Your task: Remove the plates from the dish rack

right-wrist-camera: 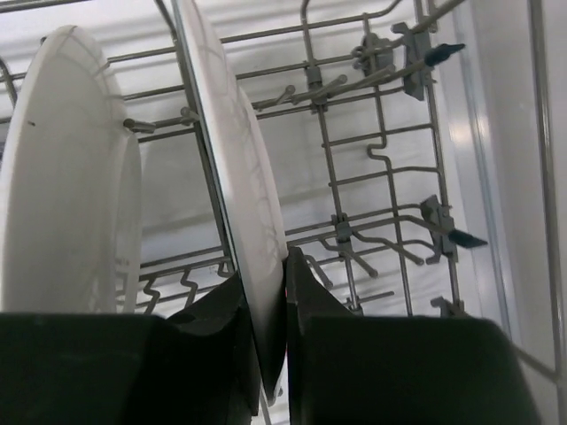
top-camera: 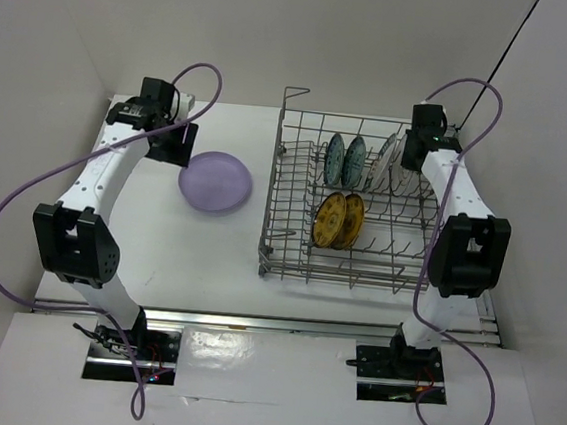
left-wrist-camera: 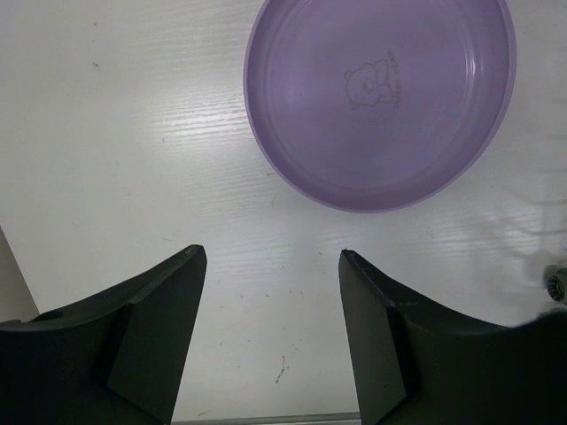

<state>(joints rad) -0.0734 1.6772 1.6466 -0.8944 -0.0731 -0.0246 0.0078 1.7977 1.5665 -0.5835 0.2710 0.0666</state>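
Top view: shows lavender plate [top-camera: 215,181] flat on table [top-camera: 159,251], at 9 o'clock of dish rack [top-camera: 286,243], near left hand [top-camera: 175,144]. Inside rack, upright: teal pair [top-camera: 344,156] toward 12 o'clock, yellow pair [top-camera: 338,220] nearer middle, white plates [top-camera: 384,160] at 1 o'clock by right hand [top-camera: 409,156]. Hides right hand's tips under own wrist; can't count white plates for sure.

Left wrist view: finds left hand [left-wrist-camera: 273,252] released, fingers wide, nothing btwn. Puts lavender plate [left-wrist-camera: 381,97] at 12 o'clock, apart from fingers; cuts off its far rim at frame edge.

Right wrist view: finds right hand [right-wrist-camera: 282,274] clenched on rim of white plate [right-wrist-camera: 244,177], upright btwn tines [right-wrist-camera: 354,257]. Puts second white plate [right-wrist-camera: 71,195] at 9 o'clock, close; can't tell if touching. Prob. stiff, glazed, slippery, breakable, fairly heavy for a rim pinch. Best gripped deep on rim & lifted straight up, no twist, else may knock neighbour. Hides lower edge behind fingers; no rim pattern legible here.
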